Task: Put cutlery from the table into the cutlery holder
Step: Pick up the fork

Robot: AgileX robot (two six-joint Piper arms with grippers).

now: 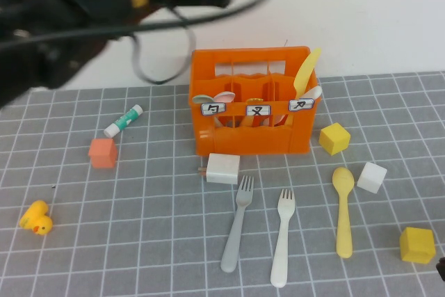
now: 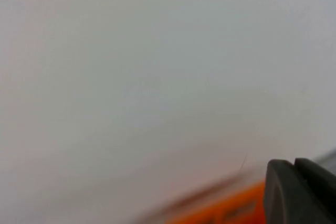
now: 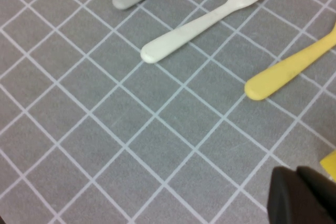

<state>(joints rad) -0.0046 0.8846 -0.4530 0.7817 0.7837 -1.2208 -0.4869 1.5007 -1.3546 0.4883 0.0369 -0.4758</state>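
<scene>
Cutlery (image 1: 284, 237) awaits on the bench (image 1: 139, 241); left hand (image 2: 299, 192) clenched empty above holder (image 1: 250, 102), right hand (image 3: 304, 198) clenched, parked near.

Orange cutlery holder (image 1: 250, 102) upright on tiled table (image 1: 139, 241); grey fork (image 1: 238, 224), white fork (image 1: 282, 236), yellow spoon (image 1: 343, 212) laid flat before it.

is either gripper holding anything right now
No. The left gripper, raised above the cutlery holder, is shut and empty; the right gripper, low over the table, likewise.
</scene>
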